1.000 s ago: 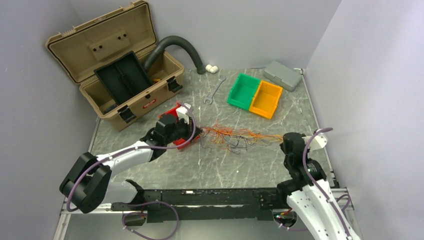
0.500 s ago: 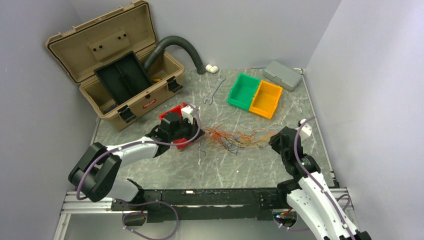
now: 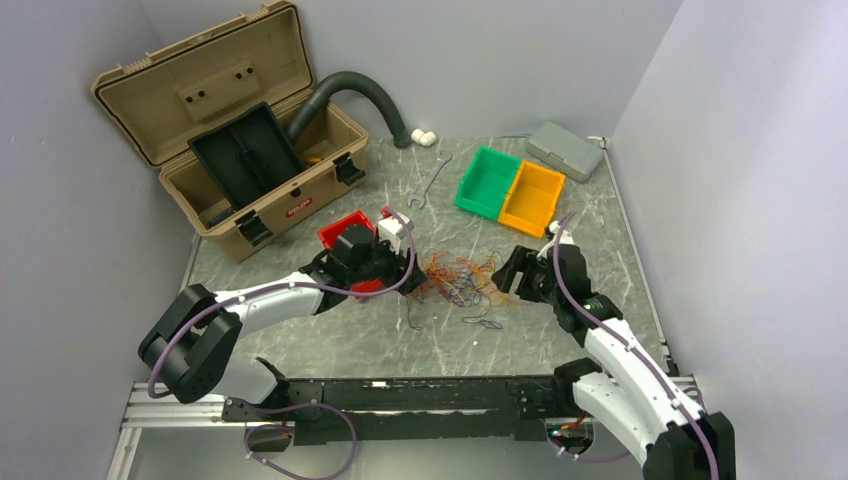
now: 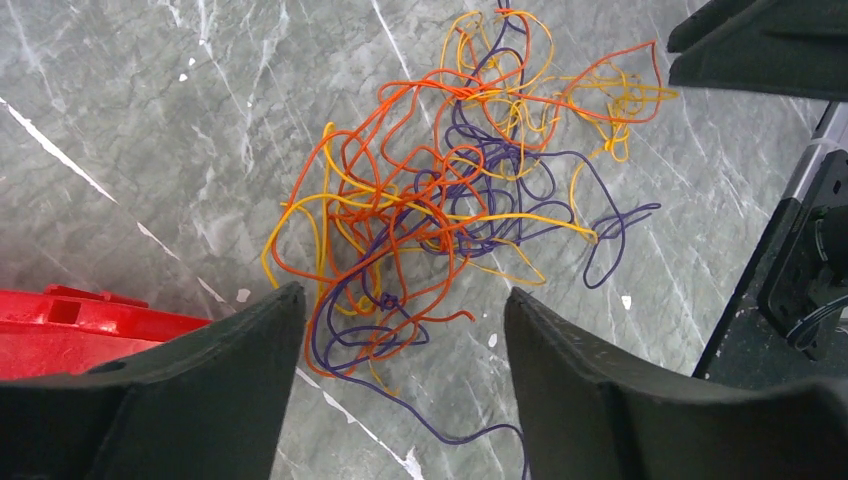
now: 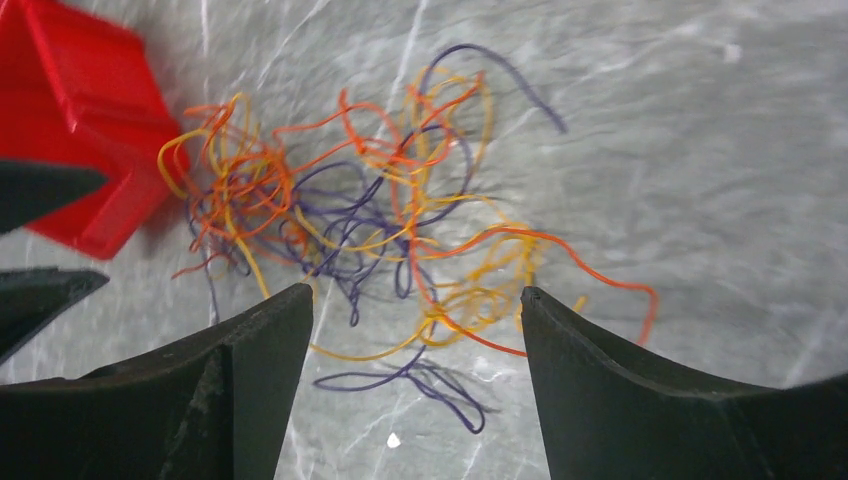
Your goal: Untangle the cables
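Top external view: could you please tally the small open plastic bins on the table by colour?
red bin: 1
green bin: 1
orange bin: 1
Total: 3

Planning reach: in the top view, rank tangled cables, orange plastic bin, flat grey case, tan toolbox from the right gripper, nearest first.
From the right gripper:
1. cables, just left
2. orange bin, behind
3. grey case, far corner
4. toolbox, far left
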Robot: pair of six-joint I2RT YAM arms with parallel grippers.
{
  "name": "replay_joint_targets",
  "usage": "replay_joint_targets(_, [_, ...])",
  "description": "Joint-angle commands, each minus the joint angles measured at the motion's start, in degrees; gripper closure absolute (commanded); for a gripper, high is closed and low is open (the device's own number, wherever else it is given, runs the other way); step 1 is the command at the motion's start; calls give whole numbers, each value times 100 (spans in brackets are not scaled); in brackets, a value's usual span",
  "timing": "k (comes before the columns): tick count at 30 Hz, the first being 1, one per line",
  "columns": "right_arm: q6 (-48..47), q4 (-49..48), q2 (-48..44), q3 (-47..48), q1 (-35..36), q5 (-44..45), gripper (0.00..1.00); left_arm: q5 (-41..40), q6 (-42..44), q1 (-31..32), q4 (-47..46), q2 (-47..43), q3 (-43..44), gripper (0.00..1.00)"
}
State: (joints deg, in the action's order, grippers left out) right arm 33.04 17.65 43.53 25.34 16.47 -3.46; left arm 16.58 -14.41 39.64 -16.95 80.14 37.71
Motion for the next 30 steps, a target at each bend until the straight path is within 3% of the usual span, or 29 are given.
replay_joint_targets(1, [-819, -683, 532, 439, 246, -969, 22, -86, 155, 56, -62, -204, 135, 21])
replay_joint_targets(9, [-1026, -902, 1805, 1031, 1246, -206, 27, -121, 210, 107, 61, -90, 272, 19])
replay_joint_targets(12, [-1016, -1060, 2241, 1186, 1546, -6, 39, 29, 212, 101, 775, 219, 917, 21])
replay_joint_targets(14, [-1035, -1054, 2405, 1298, 1635, 130, 42, -21, 191, 97, 1317, 479, 1468, 24])
replay_joint_targets(17, [-1048, -1175, 2553, 1365, 1644, 104, 44, 20, 141, 83, 1426, 737, 1606, 26])
replay_joint_targets(21, [-957, -1481, 2653, 1091, 1698, -391, 44, 217, 79, 70, 1455, 1097, 1829, 25])
replay_joint_targets(26, [-515, -2436, 2342, 182, 1824, -928, 32, 274, -140, 47, 2418, 1925, 2853, 26])
replay_joint_targets(30, [-444, -2297, 2639, 270, 1923, -728, 36, 290, -270, 45, 2637, 2543, 3398, 28])
